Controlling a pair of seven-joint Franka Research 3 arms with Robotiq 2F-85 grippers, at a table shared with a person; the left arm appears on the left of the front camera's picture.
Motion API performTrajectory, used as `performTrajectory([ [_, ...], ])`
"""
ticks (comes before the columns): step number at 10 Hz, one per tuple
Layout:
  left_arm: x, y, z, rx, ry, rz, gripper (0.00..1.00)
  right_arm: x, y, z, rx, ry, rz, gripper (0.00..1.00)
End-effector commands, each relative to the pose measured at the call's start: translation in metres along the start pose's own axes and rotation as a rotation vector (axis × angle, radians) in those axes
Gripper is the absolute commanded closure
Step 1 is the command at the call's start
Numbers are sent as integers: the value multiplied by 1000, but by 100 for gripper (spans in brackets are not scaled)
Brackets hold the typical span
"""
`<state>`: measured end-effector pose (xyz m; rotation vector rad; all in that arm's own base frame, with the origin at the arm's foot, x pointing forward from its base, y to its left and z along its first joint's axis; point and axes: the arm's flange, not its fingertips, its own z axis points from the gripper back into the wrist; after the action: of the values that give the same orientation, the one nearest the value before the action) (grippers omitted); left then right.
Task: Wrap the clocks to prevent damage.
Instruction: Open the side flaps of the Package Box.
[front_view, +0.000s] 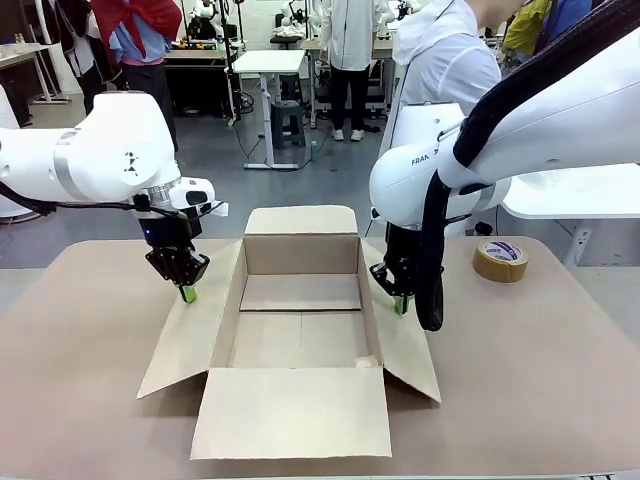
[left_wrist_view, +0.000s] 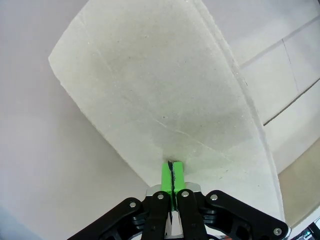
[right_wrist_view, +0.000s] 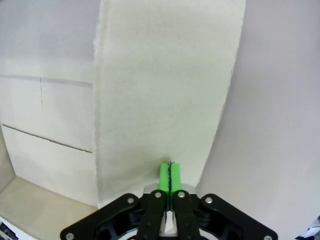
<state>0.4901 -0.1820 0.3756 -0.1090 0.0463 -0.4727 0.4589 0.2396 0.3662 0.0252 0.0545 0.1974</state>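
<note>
Table (front_view: 560, 380), tan top, near edge cut off by the frame. Box (front_view: 300, 255), brown cardboard, sits mid-table w/ opening up and all 4 flaps out: near flap (front_view: 295, 410) flat toward the camera, far flap (front_view: 300, 220) tilted back, L flap (front_view: 195, 335) and R flap (front_view: 405, 350) sloping down and outward. Inside, bare floor w/ a seam across it.

R arm (front_view: 560, 110) comes in from upper right. It reads "FRAN", the rest cut off by a black cable. L arm (front_view: 100, 150) has a small dark mark, not legible. Person (front_view: 445, 60) in white behind the R arm, mostly hidden.

Tape (front_view: 500, 260), brown roll lying flat on the table right of the box, well apart from it. Its top label print is too small to read.

Left gripper (front_view: 187, 290): green pads pressed together, nothing between them, tips down on the L flap near its outer edge. The left wrist view shows it too (left_wrist_view: 172, 172). Right gripper (front_view: 400, 302): same on the R flap, pads together (right_wrist_view: 170, 175), upper part hidden by the cable.
</note>
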Motion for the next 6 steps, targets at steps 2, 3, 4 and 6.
performTrajectory([
  [2, 0, 2, 14, -12, -44, -12, 100, -4, -5, 4, 21, -24, 40, 99],
  [3, 1, 0, 0, 0, -2, -1, 100, 0, -1, 1, 4, -1, 5, 99],
  [4, 1, 0, 0, 0, -2, -1, 100, 0, -1, 1, 4, -1, 5, 99],
  [6, 1, 0, 0, 0, -2, -1, 100, 0, -1, 1, 4, -1, 5, 99],
])
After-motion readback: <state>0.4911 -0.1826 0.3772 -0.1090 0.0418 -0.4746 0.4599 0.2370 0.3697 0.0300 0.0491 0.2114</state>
